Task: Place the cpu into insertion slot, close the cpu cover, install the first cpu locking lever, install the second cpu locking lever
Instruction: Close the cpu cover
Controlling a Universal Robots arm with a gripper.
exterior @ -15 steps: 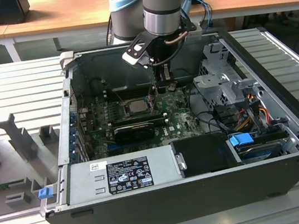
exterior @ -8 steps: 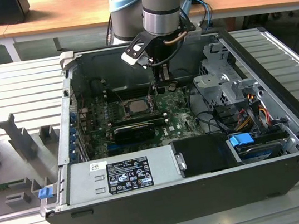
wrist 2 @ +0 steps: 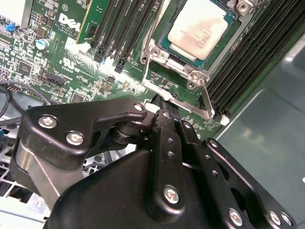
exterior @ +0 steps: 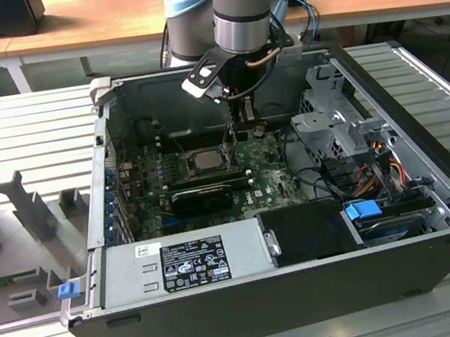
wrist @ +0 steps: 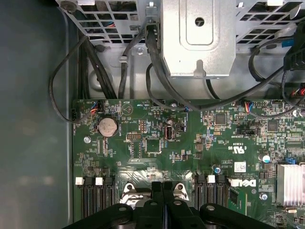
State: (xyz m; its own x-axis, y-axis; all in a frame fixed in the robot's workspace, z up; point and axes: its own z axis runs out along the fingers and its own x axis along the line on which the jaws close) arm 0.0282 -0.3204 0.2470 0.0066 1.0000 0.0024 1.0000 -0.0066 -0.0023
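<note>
The cpu (wrist 2: 198,29) lies flat in the insertion slot (wrist 2: 167,46) on the green motherboard, silver face up; it also shows in the exterior view as the cpu (exterior: 204,160). The silvery cpu cover (wrist 2: 191,72) stands open at the chip's side. Its flat metal frame runs along the socket's side by my gripper. My gripper (wrist 2: 159,102) is shut, its black tips right at the raised cover's edge, beside the socket. In the first wrist view the gripper (wrist: 163,187) has both fingers pressed together. From outside, the gripper (exterior: 240,130) hangs inside the case just to the exterior view's right of the chip.
Black memory slots (wrist 2: 121,28) flank the socket on both sides. A long black card (exterior: 204,195) lies in front of it. The metal drive cage (exterior: 336,118) with cables stands at the exterior view's right, and the power supply (exterior: 188,263) lines the case's front wall.
</note>
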